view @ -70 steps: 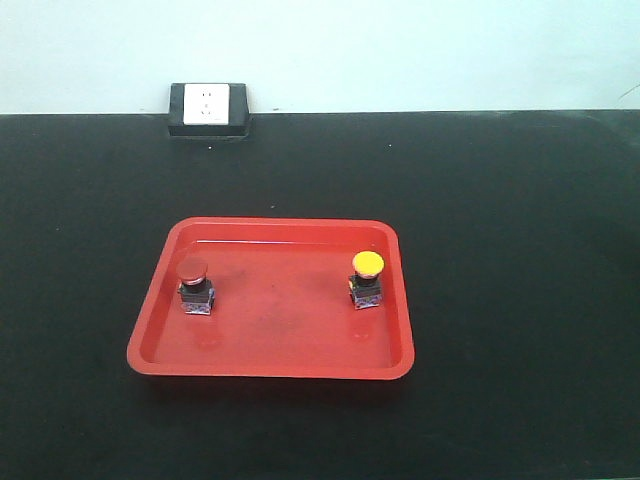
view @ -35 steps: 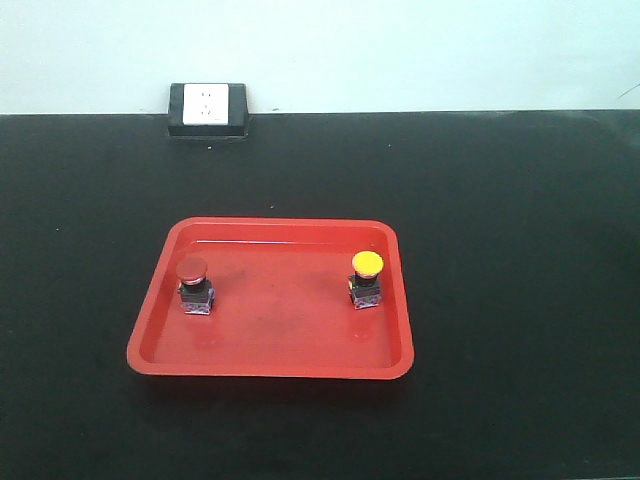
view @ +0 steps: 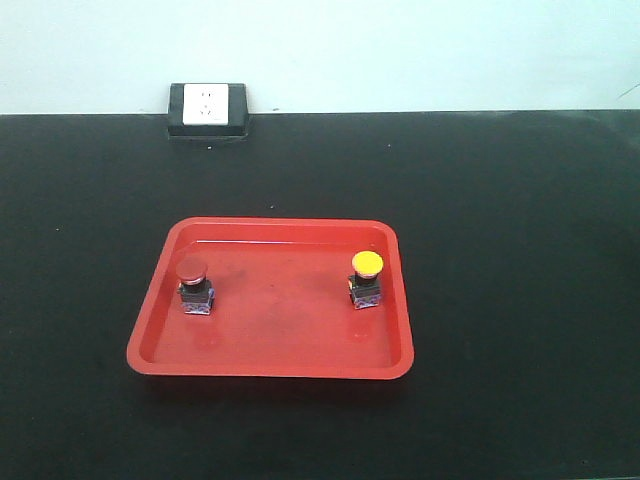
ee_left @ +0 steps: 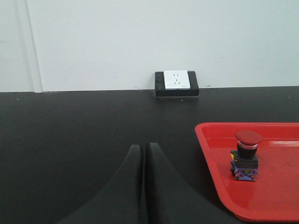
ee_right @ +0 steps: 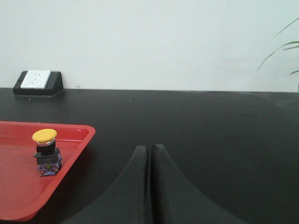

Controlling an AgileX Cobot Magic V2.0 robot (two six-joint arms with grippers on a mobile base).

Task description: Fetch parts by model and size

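A red-capped push-button switch (view: 193, 285) stands upright at the left of a red tray (view: 270, 365). A yellow-capped switch (view: 366, 279) stands upright at the tray's right. Neither gripper shows in the front view. In the left wrist view my left gripper (ee_left: 143, 146) is shut and empty over the black table, left of the tray (ee_left: 210, 163) and the red-capped switch (ee_left: 246, 155). In the right wrist view my right gripper (ee_right: 150, 148) is shut and empty, right of the tray (ee_right: 70, 163) and the yellow-capped switch (ee_right: 46, 151).
A black table (view: 500, 200) runs to a pale wall. A white socket in a black housing (view: 208, 110) sits at the table's back edge, left of centre. Thin plant leaves (ee_right: 285, 44) reach in at the far right of the right wrist view.
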